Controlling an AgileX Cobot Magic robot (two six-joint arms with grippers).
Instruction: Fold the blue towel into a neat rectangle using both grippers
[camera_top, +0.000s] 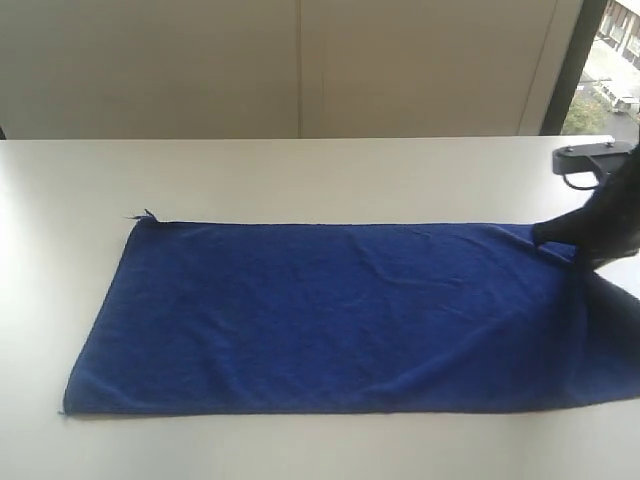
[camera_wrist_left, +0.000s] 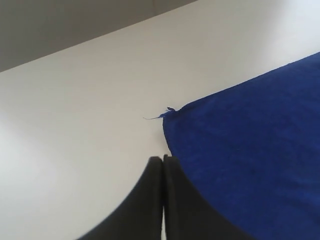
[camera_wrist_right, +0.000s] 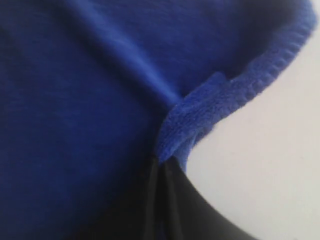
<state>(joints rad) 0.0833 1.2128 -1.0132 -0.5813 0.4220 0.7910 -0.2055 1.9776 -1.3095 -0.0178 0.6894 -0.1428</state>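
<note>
The blue towel (camera_top: 340, 315) lies spread flat on the white table (camera_top: 300, 170), long side across the exterior view. My right gripper (camera_top: 545, 236) is at the towel's far right corner, shut on the stitched edge, which bunches up at the jaw tips in the right wrist view (camera_wrist_right: 172, 150). The left gripper (camera_wrist_left: 163, 159) is shut with nothing in it. It is held high above the table, well away from the towel's (camera_wrist_left: 250, 150) far left corner, where a loose thread (camera_wrist_left: 159, 116) sticks out. The left arm itself is out of the exterior view.
A wall with pale panels (camera_top: 300, 60) stands behind the table. A window strip (camera_top: 610, 70) shows at the far right. A black bracket (camera_top: 590, 160) of the right arm sits above the towel's right end.
</note>
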